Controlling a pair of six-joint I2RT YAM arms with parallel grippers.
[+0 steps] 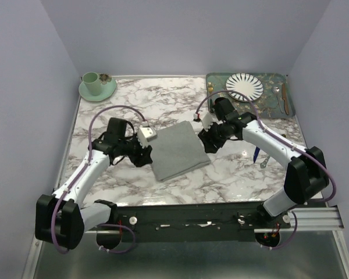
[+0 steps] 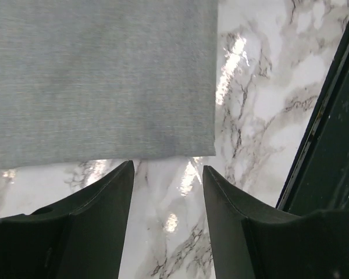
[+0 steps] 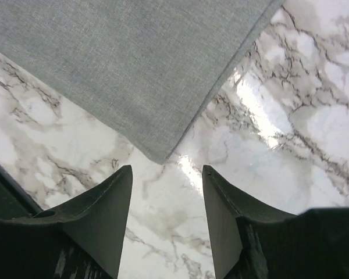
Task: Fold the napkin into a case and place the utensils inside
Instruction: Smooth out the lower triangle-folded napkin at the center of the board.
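The grey napkin lies flat on the marble table, folded to a rectangle. My left gripper is open and empty just off the napkin's left edge; in the left wrist view the cloth ends right in front of the gripper. My right gripper is open and empty at the napkin's right corner; in the right wrist view that corner points at the gap between the fingers of the gripper. A blue-handled utensil and a second small utensil lie at the right, beside my right arm.
A green patterned tray at the back right holds a striped plate, a spoon, a brown-handled utensil and a small gold fork. A green cup on a saucer stands at the back left.
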